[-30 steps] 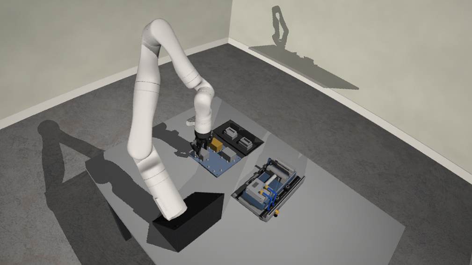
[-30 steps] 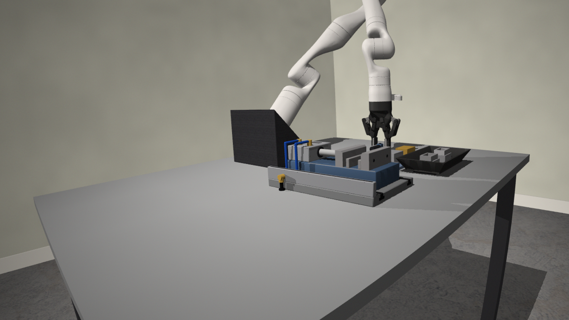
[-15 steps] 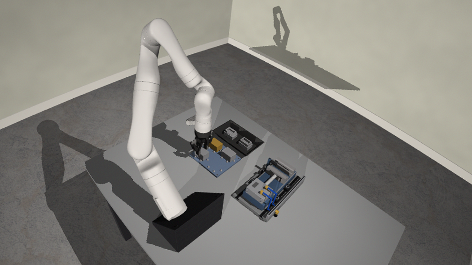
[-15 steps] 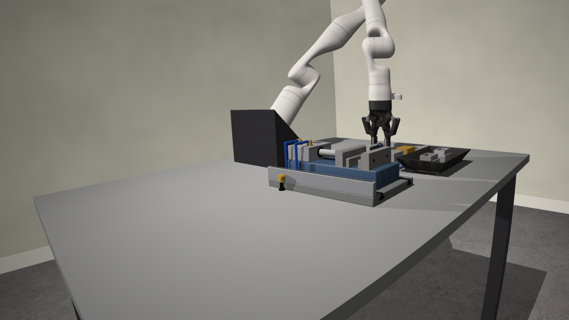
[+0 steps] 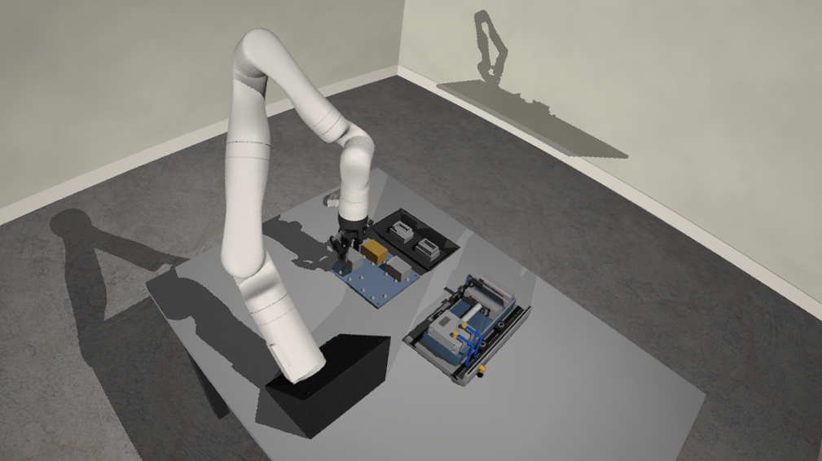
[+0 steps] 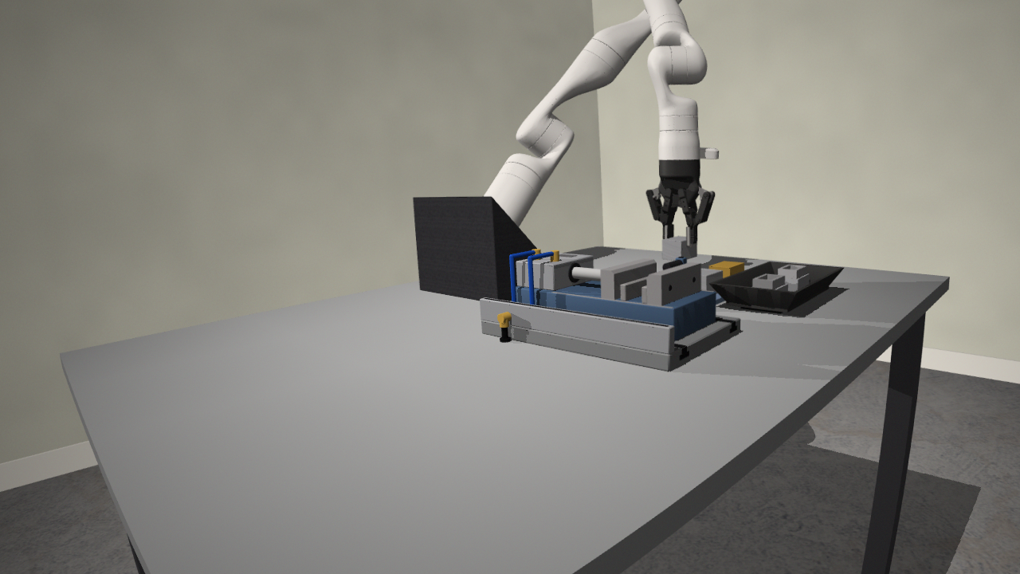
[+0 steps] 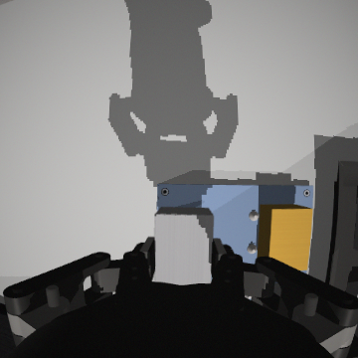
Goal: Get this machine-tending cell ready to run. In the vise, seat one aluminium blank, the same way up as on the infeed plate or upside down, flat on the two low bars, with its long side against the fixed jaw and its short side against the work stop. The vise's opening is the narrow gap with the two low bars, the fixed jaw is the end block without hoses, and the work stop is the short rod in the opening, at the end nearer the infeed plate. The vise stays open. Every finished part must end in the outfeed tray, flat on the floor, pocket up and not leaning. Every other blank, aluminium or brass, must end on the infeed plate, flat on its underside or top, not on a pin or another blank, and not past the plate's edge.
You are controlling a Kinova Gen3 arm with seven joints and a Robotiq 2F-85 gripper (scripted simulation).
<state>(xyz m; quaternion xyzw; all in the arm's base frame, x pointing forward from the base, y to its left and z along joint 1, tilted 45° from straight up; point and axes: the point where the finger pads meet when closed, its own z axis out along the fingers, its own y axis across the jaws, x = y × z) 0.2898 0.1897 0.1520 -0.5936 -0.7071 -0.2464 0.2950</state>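
Observation:
My gripper is shut on a grey aluminium blank and holds it a little above the near-left corner of the blue infeed plate. The held blank also shows in the exterior view below the fingers. A brass blank and another aluminium blank lie on the plate. The brass blank shows in the wrist view to the right of the held blank. The vise stands open to the right of the plate; its opening looks empty. The black outfeed tray holds two finished parts.
A black box carries the arm's base at the table's near-left side. The vise's blue hoses rise at its end away from the plate. The table's far edge runs just behind the tray.

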